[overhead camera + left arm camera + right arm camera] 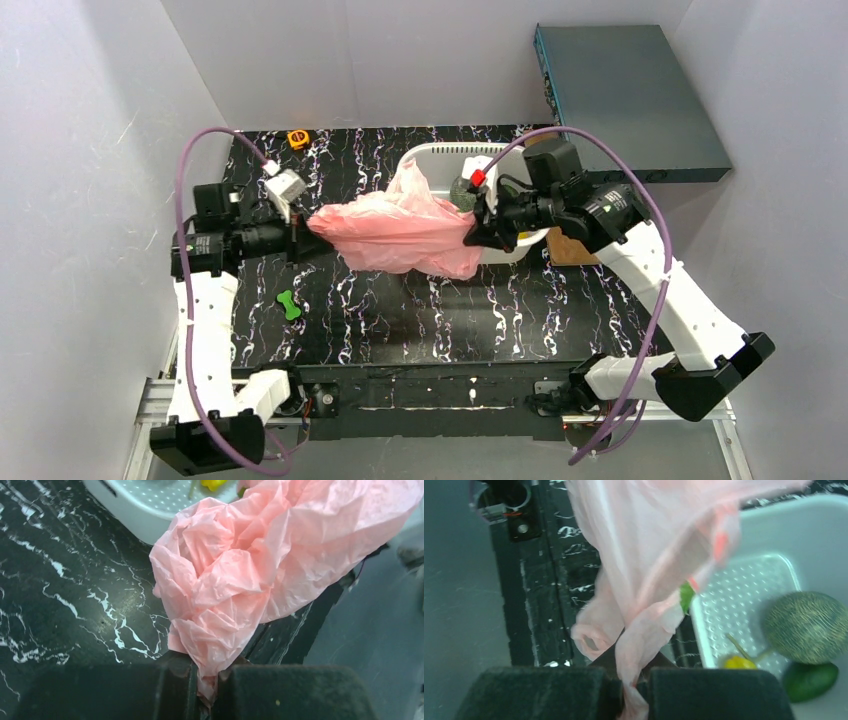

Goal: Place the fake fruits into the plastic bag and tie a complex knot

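Note:
The pink plastic bag (400,232) hangs stretched between both grippers above the black marbled table. My left gripper (303,240) is shut on its left end; the left wrist view shows crumpled pink film (235,575) pinched between the pads. My right gripper (474,232) is shut on its right end, a twisted strip (644,640) running into the jaws. The netted melon (806,626), the dark green avocado (809,680) and the small yellow fruit (739,662) lie in the white perforated basket (744,595), outside the bag.
The white basket (440,156) stands at the back middle, under the right gripper. A bright green bone-shaped toy (290,304) lies front left. A yellow-black object (298,138) sits at the back edge. A grey box (625,95) stands back right.

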